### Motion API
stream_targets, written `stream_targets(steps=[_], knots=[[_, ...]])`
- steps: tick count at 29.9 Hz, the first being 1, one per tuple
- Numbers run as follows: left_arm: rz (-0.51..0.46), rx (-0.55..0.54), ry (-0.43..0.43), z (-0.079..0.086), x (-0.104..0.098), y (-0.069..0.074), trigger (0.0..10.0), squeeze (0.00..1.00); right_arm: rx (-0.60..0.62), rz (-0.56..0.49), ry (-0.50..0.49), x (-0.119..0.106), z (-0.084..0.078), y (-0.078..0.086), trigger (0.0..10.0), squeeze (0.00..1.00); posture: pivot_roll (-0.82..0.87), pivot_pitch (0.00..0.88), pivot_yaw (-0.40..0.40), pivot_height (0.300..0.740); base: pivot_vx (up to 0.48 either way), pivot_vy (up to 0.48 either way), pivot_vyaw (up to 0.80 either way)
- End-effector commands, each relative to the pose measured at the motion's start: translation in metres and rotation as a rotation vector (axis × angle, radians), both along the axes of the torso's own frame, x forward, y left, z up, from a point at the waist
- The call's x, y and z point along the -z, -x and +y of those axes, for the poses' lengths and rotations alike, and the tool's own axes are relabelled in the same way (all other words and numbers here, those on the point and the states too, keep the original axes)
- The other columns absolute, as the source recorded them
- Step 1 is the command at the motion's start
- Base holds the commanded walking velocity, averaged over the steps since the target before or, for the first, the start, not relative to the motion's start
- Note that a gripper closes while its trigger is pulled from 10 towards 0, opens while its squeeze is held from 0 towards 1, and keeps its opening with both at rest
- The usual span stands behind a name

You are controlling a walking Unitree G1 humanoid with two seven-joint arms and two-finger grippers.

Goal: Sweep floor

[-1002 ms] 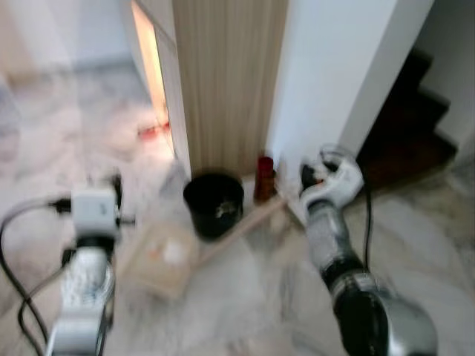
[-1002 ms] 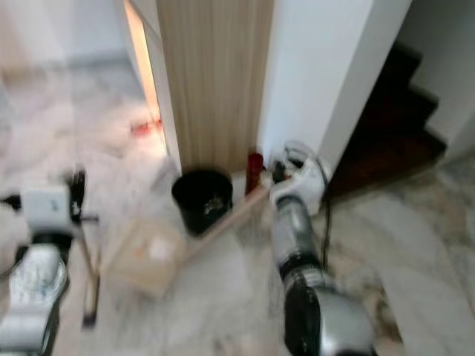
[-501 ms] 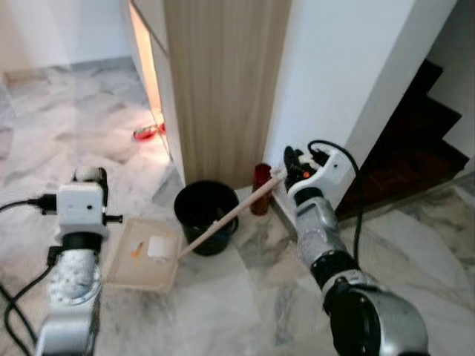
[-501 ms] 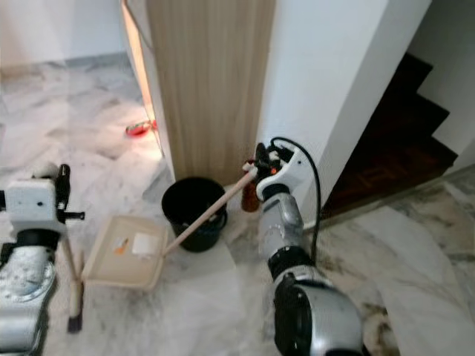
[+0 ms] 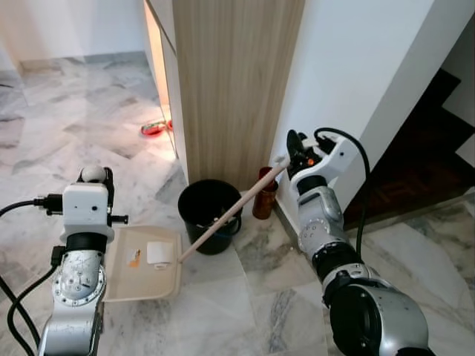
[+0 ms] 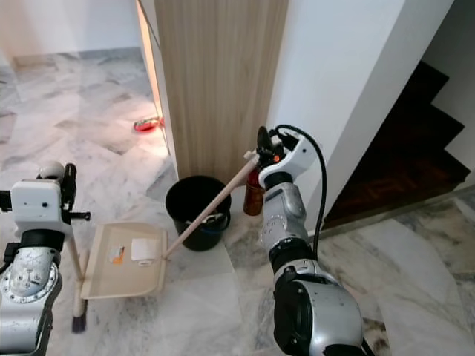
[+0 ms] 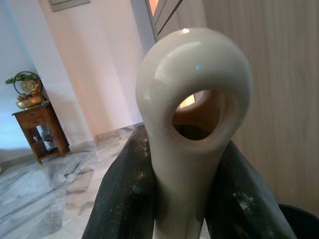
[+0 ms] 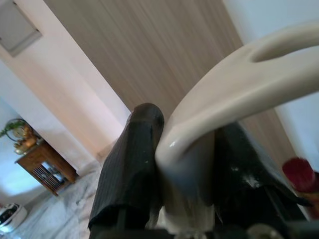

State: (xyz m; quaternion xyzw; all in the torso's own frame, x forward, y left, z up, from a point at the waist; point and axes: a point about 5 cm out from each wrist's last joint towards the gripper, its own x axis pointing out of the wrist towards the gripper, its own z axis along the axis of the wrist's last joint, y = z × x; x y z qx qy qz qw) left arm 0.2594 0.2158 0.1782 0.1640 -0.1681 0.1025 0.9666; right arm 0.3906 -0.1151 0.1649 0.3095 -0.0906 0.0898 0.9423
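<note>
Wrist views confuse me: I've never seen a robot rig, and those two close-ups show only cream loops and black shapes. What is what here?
This is a humanoid robot with two silver arms, each ending in two black fingers. The two wide pictures come from a camera pair on its head, looking down at a marble floor. The close-ups come from a camera on each wrist, looking along the fingers. The left gripper is shut on the cream loop end of a broom. The right gripper is shut on the long wooden handle of a cream dustpan, which holds a white scrap and an orange bit. A black bucket stands beside it.
</note>
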Motion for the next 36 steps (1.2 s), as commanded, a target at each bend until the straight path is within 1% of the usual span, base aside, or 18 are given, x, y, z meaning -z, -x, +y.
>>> stream_targets(steps=[1,8,12,18,22,23,24,26,28,31,36], knots=[[-0.085,0.04,0.009,-0.008,-0.016,0.002,10.0,0.0,0.009,-0.073,-0.068,-0.023,0.001,-0.005,10.0,0.0,0.21,0.015,-0.053,0.74,0.0,0.0,0.0],[-0.084,0.04,0.006,-0.008,-0.016,0.002,10.0,0.0,0.035,-0.127,-0.077,-0.038,-0.001,-0.007,10.0,0.0,0.21,0.008,-0.053,0.74,0.0,0.0,0.0],[-0.078,0.039,0.005,-0.009,-0.015,0.001,10.0,0.0,0.028,-0.151,-0.063,-0.045,0.002,-0.008,10.0,0.0,0.21,0.006,-0.053,0.74,0.0,0.0,0.0],[-0.075,0.043,-0.001,-0.01,-0.014,0.001,10.0,0.0,0.029,-0.151,-0.06,-0.045,0.002,-0.008,10.0,0.0,0.21,0.003,-0.053,0.74,0.0,0.0,0.0],[-0.072,0.041,-0.002,-0.009,-0.013,0.001,10.0,0.0,0.046,-0.178,0.0,-0.048,0.003,-0.007,10.0,0.0,0.21,0.003,-0.054,0.74,0.0,0.0,0.0],[-0.072,0.041,-0.002,-0.009,-0.013,0.001,10.0,0.0,0.052,-0.19,0.037,-0.049,0.004,-0.006,10.0,0.0,0.21,0.003,-0.054,0.74,0.0,0.0,0.0],[-0.07,0.042,-0.001,-0.01,-0.013,0.001,10.0,0.0,0.055,-0.22,0.108,-0.052,0.007,-0.005,10.0,0.0,0.21,0.003,-0.054,0.74,0.0,0.0,0.0],[-0.068,0.043,-0.002,-0.01,-0.012,0.001,10.0,0.0,0.046,-0.237,0.149,-0.054,0.01,-0.004,10.0,0.0,0.21,0.005,-0.052,0.74,0.0,0.0,0.0],[-0.064,0.046,-0.003,-0.011,-0.011,0.001,10.0,0.0,0.026,-0.275,0.205,-0.057,0.017,-0.003,10.0,0.0,0.21,0.006,-0.052,0.74,0.0,0.0,0.0],[-0.063,0.047,-0.004,-0.011,-0.011,0.001,10.0,0.0,0.026,-0.289,0.222,-0.06,0.018,-0.002,10.0,0.0,0.21,0.006,-0.052,0.74,0.0,0.0,0.0],[-0.063,0.045,-0.008,-0.01,-0.011,0.002,10.0,0.0,0.06,-0.324,0.215,-0.072,0.017,-0.004,10.0,0.0,0.21,0.006,-0.051,0.74,0.0,0.0,0.0]])
